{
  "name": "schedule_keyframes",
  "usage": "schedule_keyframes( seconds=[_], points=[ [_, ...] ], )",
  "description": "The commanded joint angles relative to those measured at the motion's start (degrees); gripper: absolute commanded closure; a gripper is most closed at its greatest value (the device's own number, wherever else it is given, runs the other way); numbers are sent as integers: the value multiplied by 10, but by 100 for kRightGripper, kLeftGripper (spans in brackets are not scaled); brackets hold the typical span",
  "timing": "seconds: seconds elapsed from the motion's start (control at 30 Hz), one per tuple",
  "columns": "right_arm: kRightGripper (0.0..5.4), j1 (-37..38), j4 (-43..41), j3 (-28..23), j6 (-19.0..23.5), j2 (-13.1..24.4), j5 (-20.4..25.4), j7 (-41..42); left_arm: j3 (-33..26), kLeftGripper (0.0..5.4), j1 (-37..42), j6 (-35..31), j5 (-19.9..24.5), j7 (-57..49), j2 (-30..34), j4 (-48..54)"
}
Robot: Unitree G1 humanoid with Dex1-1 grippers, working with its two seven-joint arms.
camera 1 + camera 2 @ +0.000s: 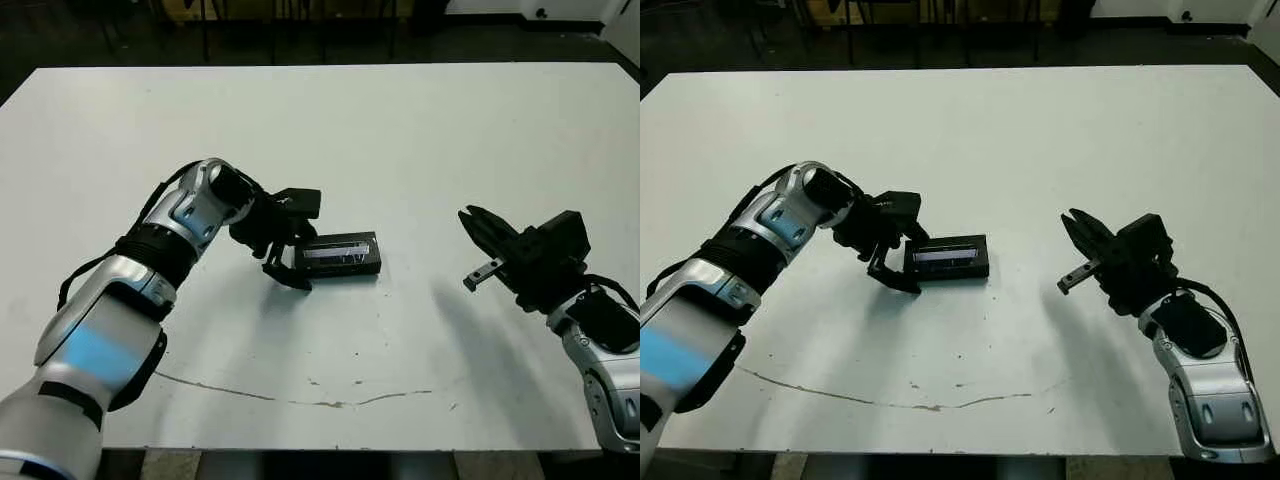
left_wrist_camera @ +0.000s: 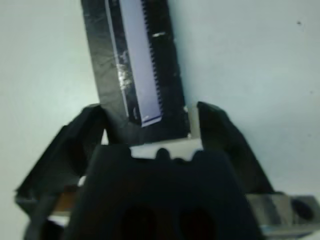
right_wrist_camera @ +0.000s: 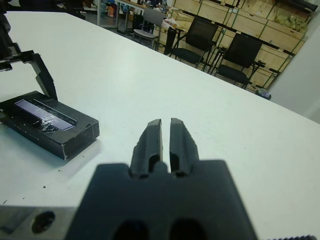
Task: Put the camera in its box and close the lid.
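Note:
The box [image 1: 345, 269] lies at mid-table, a small black case with the lid [image 1: 338, 250] flat on top, its pale glossy strip facing up. The camera is hidden from every view. My left gripper [image 1: 293, 240] is open at the box's left end. In the left wrist view its fingers [image 2: 82, 135] stand on either side of that end of the lid [image 2: 140, 65]. My right gripper [image 1: 470, 218] hovers well to the right of the box, apart from it. Its fingers [image 3: 150, 137] are shut on nothing, and the box [image 3: 50, 137] shows beyond them.
A thin dark scratch line [image 1: 300, 398] runs across the white table [image 1: 400, 130] near the front edge. Chairs [image 3: 200, 37] and wooden crates [image 3: 260, 30] stand beyond the far edge in the right wrist view.

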State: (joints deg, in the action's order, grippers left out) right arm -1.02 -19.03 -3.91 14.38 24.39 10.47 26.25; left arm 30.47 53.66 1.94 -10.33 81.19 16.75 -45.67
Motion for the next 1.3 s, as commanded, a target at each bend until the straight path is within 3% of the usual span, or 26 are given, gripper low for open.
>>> schedule_keyframes(
  seconds=[0.03, 0.13, 0.33, 0.57, 0.63, 0.73, 0.83, 1.03, 1.3],
  points=[
    [540, 11, 3, 1, 1, 4, -3, 2, 4, 43, -42, 23, -7, 31, 32, -30],
    [540, 13, -3, 1, 13, 4, -2, -1, -13, 2, -50, 36, 13, 62, 57, -39],
    [540, 17, -10, 5, 13, 6, -13, -5, -58, 2, -91, 79, 47, 86, 132, 2],
    [540, 16, -10, 6, 15, -3, -7, -5, -151, 2, -147, -37, 78, 0, 215, 125],
    [540, 16, -14, 7, 21, -2, -9, -9, -211, 2, -180, -109, 95, -104, 207, 190],
    [540, 14, -17, 9, 25, -1, -16, -15, -304, 29, -243, -187, 130, -298, 126, 313],
    [540, 11, -15, 11, 21, -2, -19, -18, -338, 83, -280, -191, 165, -420, 35, 400],
    [540, 10, -2, 7, 9, -13, -13, -22, -269, 200, -306, -255, 186, -533, -88, 523],
    [540, 16, -9, 2, 14, -19, -13, -29, -129, 353, -307, -318, 136, -575, -143, 483]
  ],
)
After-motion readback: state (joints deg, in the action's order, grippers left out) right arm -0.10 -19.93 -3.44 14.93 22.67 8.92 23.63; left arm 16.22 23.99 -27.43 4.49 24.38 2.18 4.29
